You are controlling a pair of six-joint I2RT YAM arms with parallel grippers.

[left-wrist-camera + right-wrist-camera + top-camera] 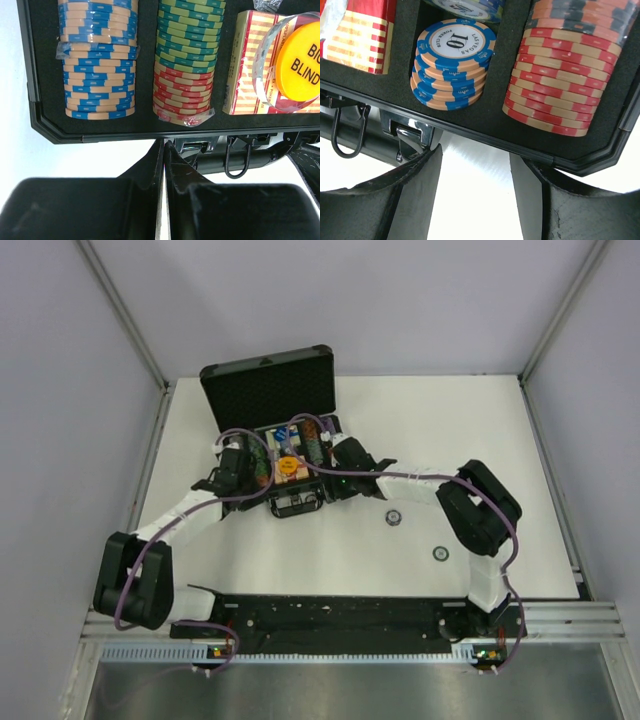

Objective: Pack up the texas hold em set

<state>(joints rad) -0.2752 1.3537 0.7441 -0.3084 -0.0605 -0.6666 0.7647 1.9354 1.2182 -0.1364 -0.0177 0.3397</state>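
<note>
1. Poker set sits open at the far middle of the table, its lid standing up behind a tray packed with chips and cards.
2. Left gripper hangs just in front of the case's front wall, its fingers pressed together on nothing. Right gripper waits at the front right corner, fingers spread, with only bare table between them.
3. Blue chip row, green-and-red chip row and red card deck fill their foam slots. An orange disc lies on top of the deck.
4. Two small dark chips lie flat on the table near the right arm, well apart from the case.
5. Loaded with chips, the case looks heavy and rigid, so it is better closed where it stands than lifted. The lid's top edge seems the place to push.
6. Tilting the case would likely spill the rows.
7. The loose chips look thin, hard and slippery, and are best pinched across their rims.
</note>
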